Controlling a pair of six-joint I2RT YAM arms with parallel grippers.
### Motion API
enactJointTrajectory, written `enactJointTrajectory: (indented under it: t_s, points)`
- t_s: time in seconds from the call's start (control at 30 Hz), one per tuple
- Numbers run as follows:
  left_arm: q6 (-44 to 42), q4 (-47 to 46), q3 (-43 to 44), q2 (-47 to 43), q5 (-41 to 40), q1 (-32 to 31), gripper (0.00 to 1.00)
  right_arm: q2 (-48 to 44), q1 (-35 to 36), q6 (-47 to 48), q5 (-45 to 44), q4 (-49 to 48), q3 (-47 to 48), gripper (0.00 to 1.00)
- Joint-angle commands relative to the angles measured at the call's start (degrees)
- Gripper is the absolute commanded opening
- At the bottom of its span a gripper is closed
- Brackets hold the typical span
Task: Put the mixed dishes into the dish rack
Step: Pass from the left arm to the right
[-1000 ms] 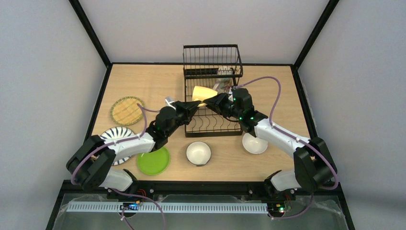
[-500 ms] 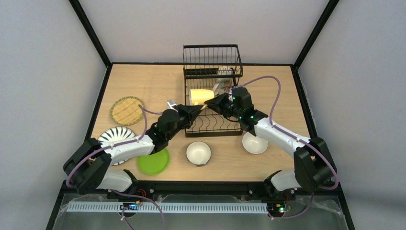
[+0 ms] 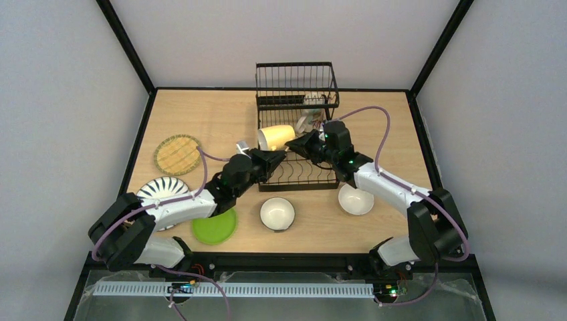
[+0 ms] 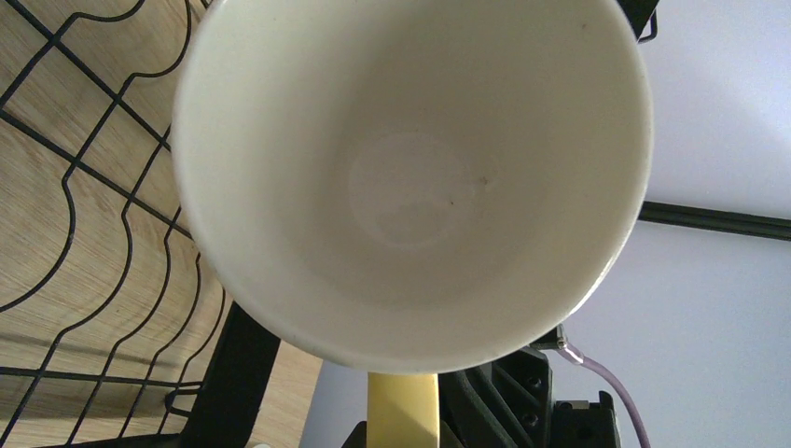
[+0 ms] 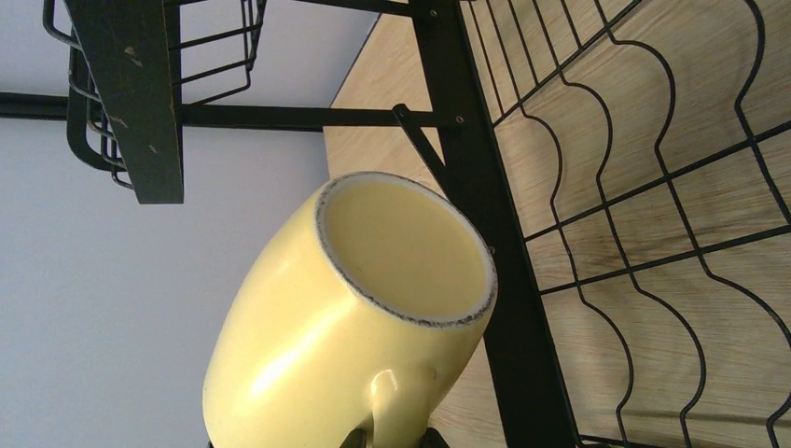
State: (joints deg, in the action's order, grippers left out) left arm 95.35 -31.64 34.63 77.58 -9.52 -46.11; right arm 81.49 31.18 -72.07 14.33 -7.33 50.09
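Note:
The pale yellow mug [image 3: 276, 137] hangs on its side over the left edge of the black wire dish rack [image 3: 297, 100], mouth turned toward my left arm. My left gripper [image 3: 273, 159] is shut on it from below. In the left wrist view the mug [image 4: 410, 168] fills the frame, and its handle runs down into the left gripper [image 4: 401, 439]. My right gripper [image 3: 302, 144] meets the mug from the right. In the right wrist view the mug's base [image 5: 406, 247] faces me, and the right gripper [image 5: 396, 441] has its fingers tight on either side of the handle.
On the table lie a tan woven plate [image 3: 177, 154], a black-striped white plate [image 3: 164, 187] partly under my left arm, a lime green plate [image 3: 215, 226], a white-inside bowl [image 3: 277, 213] and another bowl [image 3: 355, 199]. The rack's tall basket stands at the far end.
The right gripper's jaws have closed in on the mug's handle. The mug has tipped and shifted slightly left, and the left wrist has dropped a little toward me.

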Motion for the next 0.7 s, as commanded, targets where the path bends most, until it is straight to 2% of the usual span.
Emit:
enactJointTrajectory:
  t_s: [0.0,0.23,0.37,0.43,0.53,0.67]
  points:
    - [-0.82,-3.96,0.37,-2.71,0.47,-0.83,0.02,1.52,-0.86,1.85,0.83,-3.81,-0.69,0.25]
    - [-0.86,-4.04,0.35,-2.48,0.81,-0.83,0.02,4.06,-1.03,2.08,6.19,-7.08,-0.26,0.33]
    - [-0.77,-3.89,0.27,-2.61,0.77,-0.83,0.02,5.14,-1.25,2.27,8.70,-9.21,-0.57,0.30]
    - [-0.70,-3.78,0.20,-2.76,0.82,-0.83,0.02,5.33,-1.42,2.66,9.61,-9.55,-0.57,0.24]
    - [-0.61,-3.54,0.13,-2.96,0.65,-0.83,0.02,5.46,-1.79,3.27,10.84,-9.80,-0.81,0.02]
    - [-0.45,-2.93,0.16,-3.05,0.55,-0.83,0.02,4.72,-2.30,3.65,11.76,-10.79,-2.18,0.00]
